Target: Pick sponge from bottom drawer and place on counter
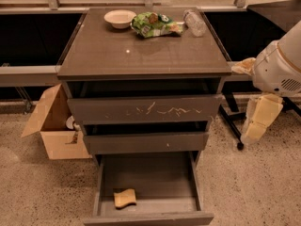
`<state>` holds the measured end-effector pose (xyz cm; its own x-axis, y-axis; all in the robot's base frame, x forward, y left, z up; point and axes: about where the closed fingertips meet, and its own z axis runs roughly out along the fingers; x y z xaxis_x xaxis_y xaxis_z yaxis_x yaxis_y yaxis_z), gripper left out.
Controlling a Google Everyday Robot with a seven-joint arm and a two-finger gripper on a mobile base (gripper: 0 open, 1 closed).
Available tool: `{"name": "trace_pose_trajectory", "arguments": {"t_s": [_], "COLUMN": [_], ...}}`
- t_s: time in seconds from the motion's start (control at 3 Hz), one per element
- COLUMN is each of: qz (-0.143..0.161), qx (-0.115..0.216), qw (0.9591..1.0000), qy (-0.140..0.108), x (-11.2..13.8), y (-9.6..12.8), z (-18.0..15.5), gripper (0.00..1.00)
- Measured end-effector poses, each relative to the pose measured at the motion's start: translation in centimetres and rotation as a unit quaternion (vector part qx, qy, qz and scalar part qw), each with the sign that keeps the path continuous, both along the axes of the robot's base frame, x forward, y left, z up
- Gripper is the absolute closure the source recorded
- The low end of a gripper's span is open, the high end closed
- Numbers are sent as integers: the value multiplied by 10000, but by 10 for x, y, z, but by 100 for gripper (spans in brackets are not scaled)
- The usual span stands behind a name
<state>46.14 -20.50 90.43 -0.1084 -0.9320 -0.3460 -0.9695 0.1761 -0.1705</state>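
1. Down in the bottom drawer (155, 178), near its front left corner, lies the sponge (124, 197), flat on the drawer floor w/ nothing else around it.
2. Drawer is pulled well out, so the opening part looks done; the sponge shows in full from above.
3. Claw (257, 121) hangs off to the right of the cabinet, about level w/ the scratched drawer (146, 109), well apart from the sponge and not over the drawer.
4. Claw state: it's spread wide open. It holds nothing visible.
5. Desk (141, 51) carries a bowl (120, 18), green snack bag (154, 25) and bottle (194, 22), all along the back edge; front and middle are bare, which should do for the drop.
6. Progress, as I judge it: early. No grasp, no lift, no place yet.
7. Left to do: swing the claw over the drawer, go down, pinch the sponge, lift clear of the drawer front, then set it on the desk.
8. Cardboard box (56, 131) sits on the floor at left, out of the way.
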Motion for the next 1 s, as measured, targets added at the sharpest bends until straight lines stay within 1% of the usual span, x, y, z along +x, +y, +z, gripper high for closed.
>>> {"name": "trace_pose_trajectory", "arguments": {"t_s": [0.33, 0.67, 1.0], "qz": [187, 481, 703], "qx": [112, 433, 784], "qw": [9997, 9979, 9944], "qy": [-78, -103, 28], "x": [2, 5, 10], "y": [6, 19, 33], "z": [-21, -62, -99], "gripper": [0, 0, 0]}}
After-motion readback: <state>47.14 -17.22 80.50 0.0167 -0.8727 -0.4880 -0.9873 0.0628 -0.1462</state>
